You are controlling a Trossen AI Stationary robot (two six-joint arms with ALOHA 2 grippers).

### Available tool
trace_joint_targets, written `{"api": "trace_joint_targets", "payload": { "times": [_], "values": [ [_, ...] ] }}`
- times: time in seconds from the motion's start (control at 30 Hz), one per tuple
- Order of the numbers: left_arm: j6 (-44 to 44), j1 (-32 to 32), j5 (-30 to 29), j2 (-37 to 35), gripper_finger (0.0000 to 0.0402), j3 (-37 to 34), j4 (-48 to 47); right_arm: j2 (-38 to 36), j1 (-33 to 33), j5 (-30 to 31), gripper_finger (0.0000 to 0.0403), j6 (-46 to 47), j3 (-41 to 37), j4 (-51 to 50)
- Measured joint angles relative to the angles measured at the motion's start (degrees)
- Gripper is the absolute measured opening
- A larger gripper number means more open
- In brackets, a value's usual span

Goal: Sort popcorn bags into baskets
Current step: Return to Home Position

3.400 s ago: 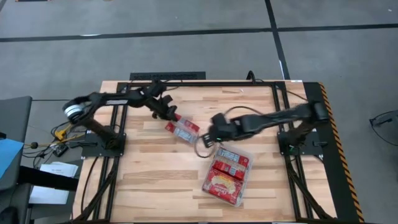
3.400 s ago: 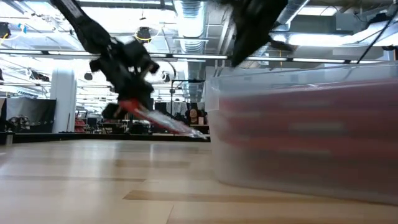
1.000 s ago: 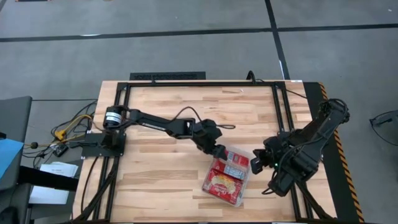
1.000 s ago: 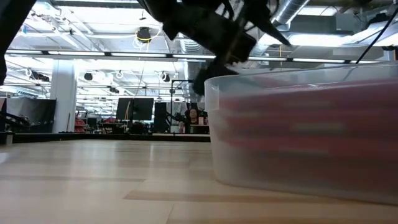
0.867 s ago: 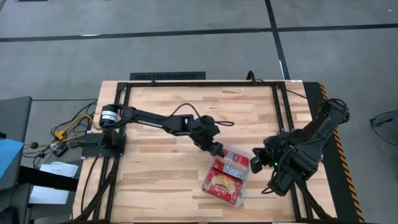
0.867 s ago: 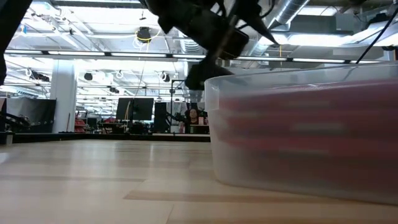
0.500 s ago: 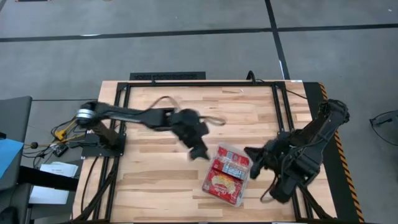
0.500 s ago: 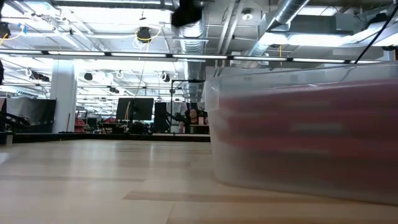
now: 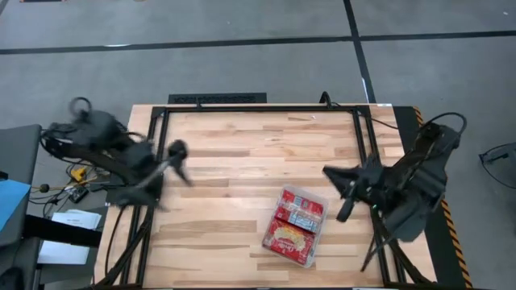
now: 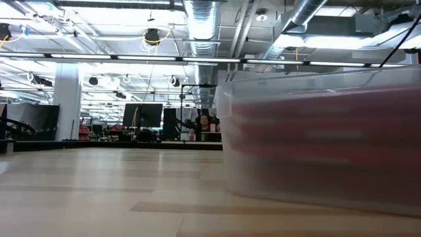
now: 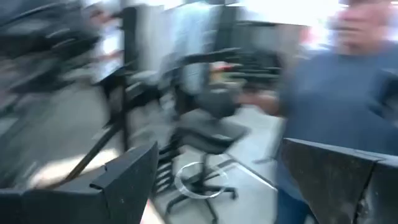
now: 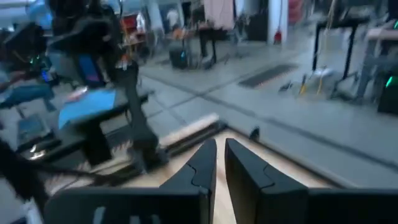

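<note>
The left gripper (image 9: 179, 153) has its fingers (image 11: 127, 177) spread wide with nothing between them, over the left side of the table (image 9: 242, 141). The right gripper (image 9: 332, 174) has its fingers (image 12: 202, 165) almost together, only a thin gap between them, empty, over the right side near the clear tray (image 9: 325, 208). The red popcorn bags (image 9: 292, 232) lie flat inside the tray

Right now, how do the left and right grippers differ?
The left gripper is wide open; the right gripper is almost shut. The left gripper is near the left side of the table, the right gripper near its right side. Both hold nothing.
</note>
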Motion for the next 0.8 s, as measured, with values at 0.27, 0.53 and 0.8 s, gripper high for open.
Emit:
{"api": "trace_joint_targets", "payload": {
  "times": [0.27, 0.53, 0.8],
  "values": [
    [0.24, 3.26, 11.46, -11.02, 0.0328, -7.26, 3.55, -1.33, -17.60, -50.07, 0.0058, -39.07, 5.47, 15.34],
    [-12.17, 11.16, 16.35, -22.35, 0.0328, -34.02, 28.14, -0.03, -40.66, -83.10, 0.0058, -40.93, 1.39, 10.49],
    [-28.04, 22.42, 12.06, -38.55, 0.0328, -59.17, 44.60, -10.99, -46.84, -91.40, 0.0058, -41.60, -15.67, 18.31]
  ]
}}
